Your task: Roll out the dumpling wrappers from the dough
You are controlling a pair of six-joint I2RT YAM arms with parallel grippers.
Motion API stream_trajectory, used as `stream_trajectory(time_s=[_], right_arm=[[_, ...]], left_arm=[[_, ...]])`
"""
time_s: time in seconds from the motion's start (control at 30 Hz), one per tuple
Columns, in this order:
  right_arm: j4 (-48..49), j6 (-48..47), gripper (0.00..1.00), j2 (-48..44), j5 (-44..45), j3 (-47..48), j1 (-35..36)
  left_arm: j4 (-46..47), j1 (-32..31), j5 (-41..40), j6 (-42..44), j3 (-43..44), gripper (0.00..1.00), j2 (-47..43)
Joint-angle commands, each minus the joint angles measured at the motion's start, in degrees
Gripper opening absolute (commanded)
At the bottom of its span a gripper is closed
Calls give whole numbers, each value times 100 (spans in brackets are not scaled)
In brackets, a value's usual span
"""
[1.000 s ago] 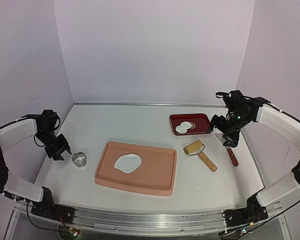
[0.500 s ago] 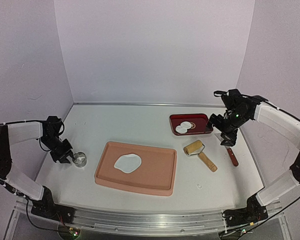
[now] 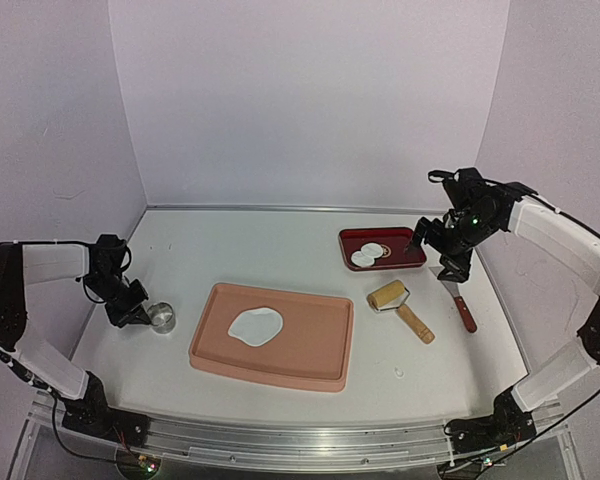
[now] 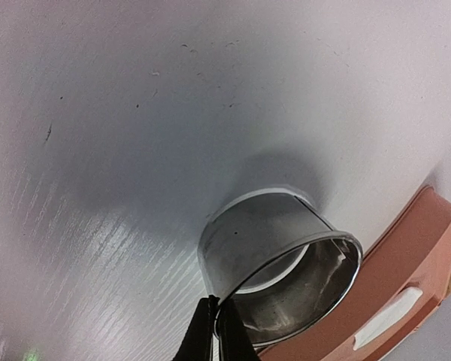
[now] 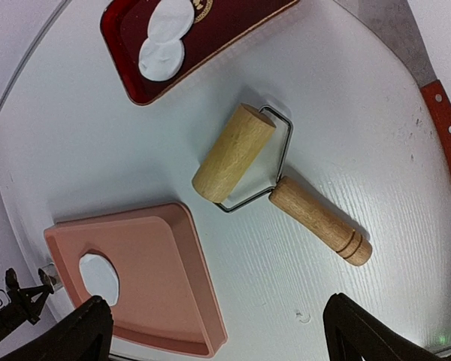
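Note:
The dough [image 3: 255, 324] is an irregular flat white sheet lying in the pink tray [image 3: 310, 355]; it also shows in the right wrist view [image 5: 99, 277]. Two round white dumpling wrappers [image 3: 368, 254] lie in the dark red tray [image 3: 405, 240], also seen in the right wrist view [image 5: 165, 41]. My left gripper [image 3: 132, 314] is low at the left, and its jaws [image 4: 216, 310] pinch the near rim of the metal ring cutter [image 4: 274, 248] standing on the table [image 3: 161, 318]. My right gripper [image 3: 448, 262] is open and empty [image 5: 218, 331], held above the table by the red tray.
A wooden roller with a handle [image 3: 400, 305] lies right of the pink tray, also in the right wrist view [image 5: 233, 154]. A scraper with a red handle [image 3: 461, 306] lies at the far right [image 5: 445, 131]. The back and side walls stand close.
My left gripper has moved right and down to the ring cutter and closed on its rim. My right gripper has drifted slightly back and left, still open.

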Motion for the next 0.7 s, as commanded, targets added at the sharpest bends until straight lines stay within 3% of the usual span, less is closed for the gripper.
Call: stream_trajectory(time_s=[0.0, 0.27, 0.47, 0.6, 0.67], right_arm=[[-91, -391, 98, 212, -196, 526, 165], [-184, -602, 97, 1095, -195, 1862, 1669], [-177, -616, 91, 2177, -421, 3224, 2741], [-41, -469, 87, 2671, -638, 3796, 3056], [126, -350, 81, 2945, -861, 3985, 3182]], left_arm=[[-170, 27, 134, 312, 462, 0, -121], [-802, -84, 716, 844, 1434, 0, -273], [-1311, -1039, 438, 853, 2479, 0, 199], [-1347, -1457, 506, 659, 2973, 0, 460], [-1272, -1593, 633, 587, 3115, 0, 570]])
